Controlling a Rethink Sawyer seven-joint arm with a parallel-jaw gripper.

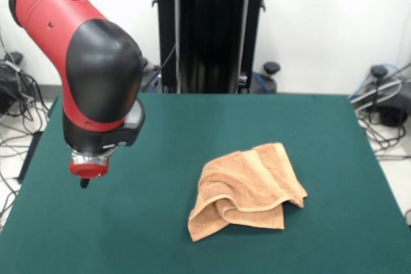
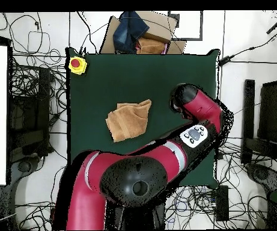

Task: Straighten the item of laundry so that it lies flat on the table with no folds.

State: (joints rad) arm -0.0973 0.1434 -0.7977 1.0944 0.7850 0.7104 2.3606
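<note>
The orange-tan towel (image 1: 247, 187) lies crumpled on the dark green table (image 1: 128, 235), right of centre, with several layers folded over each other and its near corner curled under. In the overhead view the towel (image 2: 128, 119) sits near the middle of the table (image 2: 134, 78). Its label does not show. My gripper (image 1: 84, 183) hangs from the red and black arm above the table's left side, well apart from the towel and holding nothing that I can see. Only its dark tip shows under the red wrist ring. In the overhead view the arm's end (image 2: 182, 97) covers it.
A yellow box with a red button (image 2: 76, 64) sits at one table corner. A cardboard box with clothes (image 2: 139, 33) stands past the table's near edge. The black pedestal (image 1: 212, 30) rises behind the table. Cables lie on the floor around it.
</note>
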